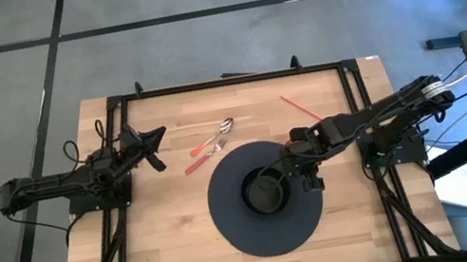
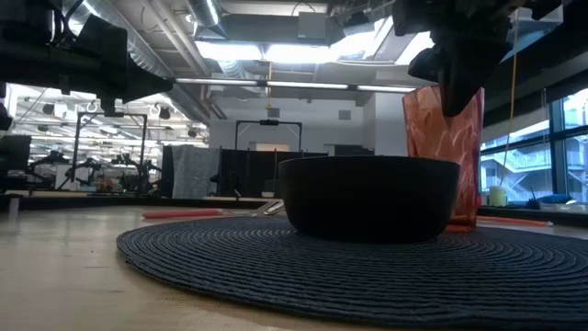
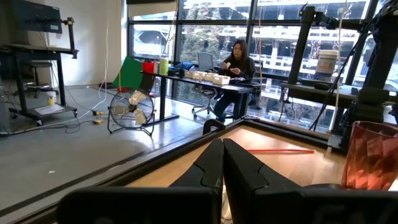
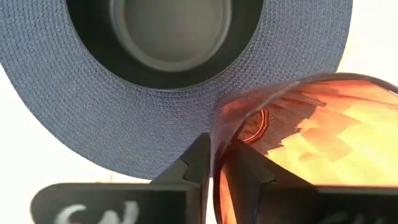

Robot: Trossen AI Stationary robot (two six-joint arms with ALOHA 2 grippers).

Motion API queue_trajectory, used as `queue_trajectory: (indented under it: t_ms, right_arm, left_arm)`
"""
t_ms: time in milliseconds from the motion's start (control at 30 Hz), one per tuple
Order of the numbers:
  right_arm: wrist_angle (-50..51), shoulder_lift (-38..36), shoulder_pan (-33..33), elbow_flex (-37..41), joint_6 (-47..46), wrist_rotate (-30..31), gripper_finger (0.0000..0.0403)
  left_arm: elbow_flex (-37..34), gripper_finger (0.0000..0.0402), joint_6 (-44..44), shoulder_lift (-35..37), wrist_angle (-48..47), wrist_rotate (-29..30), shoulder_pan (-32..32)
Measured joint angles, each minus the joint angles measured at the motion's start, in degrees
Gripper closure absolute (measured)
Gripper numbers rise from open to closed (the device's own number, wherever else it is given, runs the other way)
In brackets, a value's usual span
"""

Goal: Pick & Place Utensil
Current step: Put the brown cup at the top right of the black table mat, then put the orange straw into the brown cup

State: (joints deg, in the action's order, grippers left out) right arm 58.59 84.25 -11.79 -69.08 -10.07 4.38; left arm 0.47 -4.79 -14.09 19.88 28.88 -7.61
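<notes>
A black bowl (image 1: 263, 191) sits in the middle of a round dark woven mat (image 1: 232, 232). A spoon and a fork with red handles (image 1: 207, 145) lie flat on the wood beyond the mat's far left rim. An orange see-through cup (image 4: 311, 143) stands upright at the mat's right edge, behind the bowl (image 2: 367, 198) in the low view (image 2: 444, 152). My right gripper (image 4: 217, 158) is above the cup, shut on its rim. My left gripper (image 1: 152, 147) hovers shut at the table's left side, left of the utensils, touching nothing. My right gripper pinches the orange cup's rim (image 4: 222, 127) on the side toward the bowl, one finger inside (image 4: 245, 165) and one outside (image 4: 196, 163). The fingers come from above, pointing down. The cup is upright; its base shows past the bowl in the low view, so I can tell it rests on the mat and is not lifted.
A thin red stick (image 1: 300, 108) lies on the wood near the far right corner, also seen in the left wrist view (image 3: 280, 150). Black frame rails (image 1: 225, 81) run along the table's edges. Bare wood (image 1: 164, 230) lies left of the mat. A person sits far off in the room.
</notes>
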Motion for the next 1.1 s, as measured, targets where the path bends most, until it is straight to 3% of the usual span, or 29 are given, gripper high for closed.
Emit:
queue_trajectory:
  t_ms: [267, 600, 833, 933, 1100]
  right_arm:
    - [1.5, -0.9, 0.0, -2.1, 0.0, 0.4, 0.031]
    - [14.6, -1.2, 0.0, -13.9, -1.0, 0.8, 0.0273]
    - [16.4, -1.2, 0.0, -24.2, 1.5, 15.4, 0.029]
    - [16.8, -1.7, 0.0, -26.7, 1.9, 17.6, 0.0308]
    - [15.5, -5.9, 0.0, -24.7, 6.0, 16.4, 0.0365]
  left_arm:
    - [0.0, 0.0398, 0.0, 0.0, 0.0, 0.0, 0.0]
    - [0.0, 0.0398, 0.0, 0.0, 0.0, 0.0, 0.0]
    - [0.0, 0.0398, 0.0, 0.0, 0.0, 0.0, 0.0]
    - [0.0, 0.0398, 0.0, 0.0, 0.0, 0.0, 0.0]
    - [0.0, 0.0398, 0.0, 0.0, 0.0, 0.0, 0.0]
